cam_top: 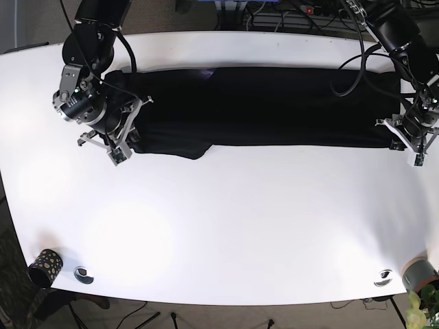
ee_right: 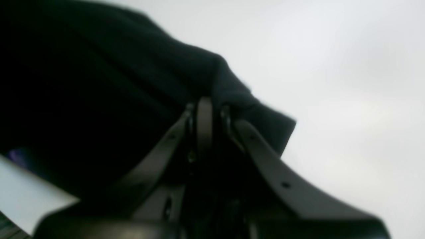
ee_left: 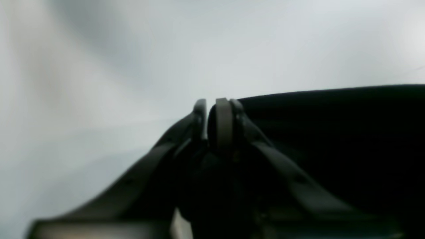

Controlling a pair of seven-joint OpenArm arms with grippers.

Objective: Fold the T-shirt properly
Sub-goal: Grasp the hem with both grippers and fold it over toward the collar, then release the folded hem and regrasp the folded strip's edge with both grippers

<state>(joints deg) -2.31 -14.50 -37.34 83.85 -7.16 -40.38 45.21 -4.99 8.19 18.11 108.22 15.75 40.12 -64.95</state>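
Fabric is stretching out in a long dark band across the far half of the white table (cam_top: 219, 219), and that band is the black T-shirt (cam_top: 260, 106), already folded lengthwise into a narrow strip. At one end of the T-shirt the right gripper (ee_right: 212, 109) is working right at the near corner, its fingers drawn tight together with a bunched fold of the black cloth pinched between them; the wrist view is showing the cloth humping up over the fingertips. At the opposite end of the T-shirt the left gripper (ee_left: 212, 108) is sitting at the hem edge, fingers pressed almost together with only a sliver of light between the tips; whether any cloth is caught between them, I cannot tell, since the view is blurred and the dark shirt is lying just beside the fingers. Both arms are hanging over the ends of the T-shirt, with cables trailing from them. Well away from the T-shirt, at the table's near corner on the right gripper's side, a small dark patterned cup (cam_top: 45, 266) is standing.
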